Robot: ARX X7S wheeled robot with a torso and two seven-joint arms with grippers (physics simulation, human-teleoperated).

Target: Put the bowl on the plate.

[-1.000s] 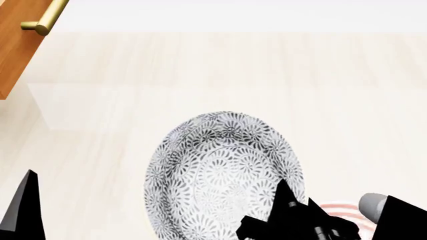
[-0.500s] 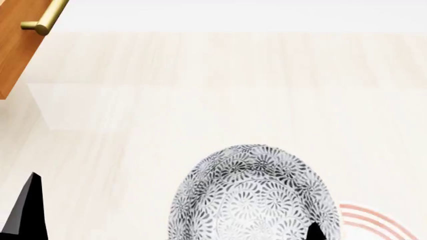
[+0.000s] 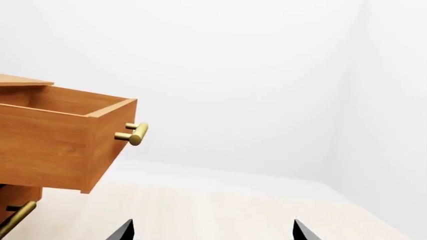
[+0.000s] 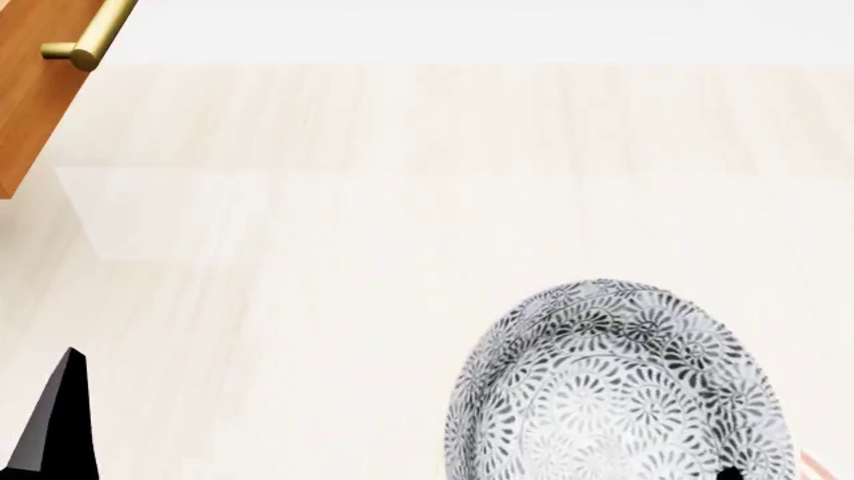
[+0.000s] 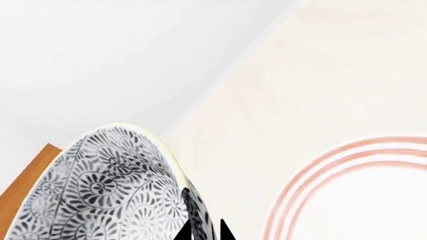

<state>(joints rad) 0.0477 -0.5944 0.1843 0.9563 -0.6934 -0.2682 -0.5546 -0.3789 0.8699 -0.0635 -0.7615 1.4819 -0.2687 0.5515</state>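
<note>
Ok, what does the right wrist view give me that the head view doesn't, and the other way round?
Only the right wrist view shows the plate's red rings clearly, and the right gripper clamped on the bowl's rim, one finger inside and one outside. Only the head view shows the left gripper idle at the side and the open wooden drawer's brass handle. Both show the patterned bowl above the pale table; the head view catches just a sliver of the plate at its lower right corner.
</note>
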